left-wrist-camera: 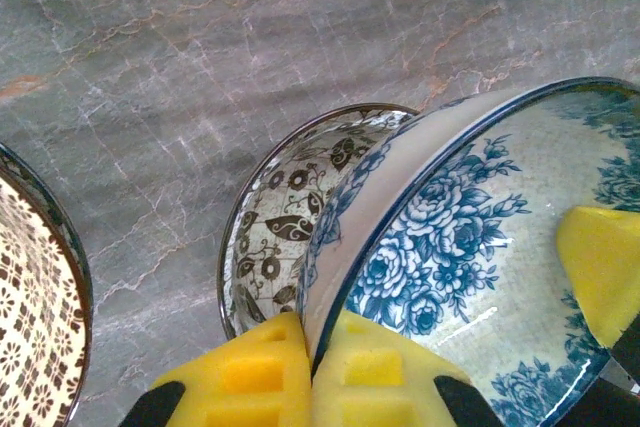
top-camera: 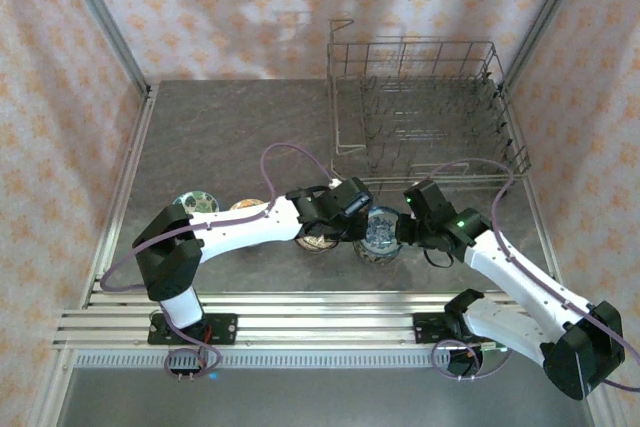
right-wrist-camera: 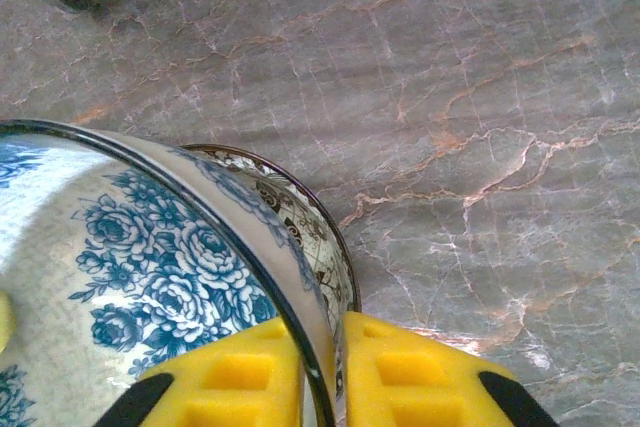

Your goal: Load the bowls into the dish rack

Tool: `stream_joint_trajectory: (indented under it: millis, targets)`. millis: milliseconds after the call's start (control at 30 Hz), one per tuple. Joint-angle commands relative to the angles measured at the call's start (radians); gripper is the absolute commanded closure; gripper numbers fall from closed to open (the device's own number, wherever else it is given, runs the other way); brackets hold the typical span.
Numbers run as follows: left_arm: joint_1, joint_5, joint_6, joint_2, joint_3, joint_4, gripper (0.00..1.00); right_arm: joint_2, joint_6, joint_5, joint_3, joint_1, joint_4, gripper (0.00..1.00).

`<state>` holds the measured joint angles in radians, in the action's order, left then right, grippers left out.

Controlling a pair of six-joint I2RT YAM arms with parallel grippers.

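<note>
My left pincer (left-wrist-camera: 312,352) is clenched on the rim of the blue-and-white bowl (left-wrist-camera: 450,247): one yellow pad sits against the outer wall and the other against the rose-patterned inside, with the rim running up between them. My right pincer (right-wrist-camera: 322,377) is clamped on the same bowl (right-wrist-camera: 130,247) at the opposite side of its rim, again one pad outside and one inside. From the left wrist I can see one of its yellow pads (left-wrist-camera: 600,267) lying against the bowl's inside.

The bowl is tilted, its opening turned partly sideways. It overlaps the brown-patterned bowl (left-wrist-camera: 275,237), which lies just beyond its rim on the worktop (left-wrist-camera: 200,67). I cannot tell whether the two bowls touch. A checked bowl (left-wrist-camera: 30,327) lies apart to one side.

From above, the blue-and-white bowl (top-camera: 382,234) hangs between my left pincer (top-camera: 362,227) and my right pincer (top-camera: 403,232), near the front of the worktop. The dish rack (top-camera: 425,107) stands just behind it, reaching to the right. Two other bowls, a teal bowl (top-camera: 195,203) and a pale bowl (top-camera: 245,205), lie beside my left arm.
</note>
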<state>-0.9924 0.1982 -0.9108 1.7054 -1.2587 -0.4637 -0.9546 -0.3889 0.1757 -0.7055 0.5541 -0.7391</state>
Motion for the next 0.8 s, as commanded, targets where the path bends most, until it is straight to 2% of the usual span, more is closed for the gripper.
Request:
stream_joint_trajectory:
  millis: [0, 267, 433, 633, 767]
  targets:
    - [0.0, -0.041, 0.029, -0.071, -0.005, 0.035, 1.0, 0.006, -0.005, -0.025, -0.039, 0.005, -0.032, 0.88]
    - [-0.007, -0.052, 0.041, -0.101, -0.022, 0.021, 0.99, 0.013, -0.004, -0.022, -0.098, 0.01, -0.066, 0.96]
    - [-0.009, -0.051, 0.06, -0.115, -0.052, -0.014, 0.75, 0.04, -0.022, -0.038, -0.149, 0.021, -0.084, 1.0]
    - [-0.009, -0.092, 0.083, -0.181, -0.062, -0.038, 0.47, 0.046, -0.017, -0.063, -0.225, 0.031, -0.128, 1.0]
    - [-0.005, -0.144, 0.112, -0.232, -0.071, -0.066, 0.39, 0.047, -0.008, -0.072, -0.259, 0.036, -0.135, 1.0]
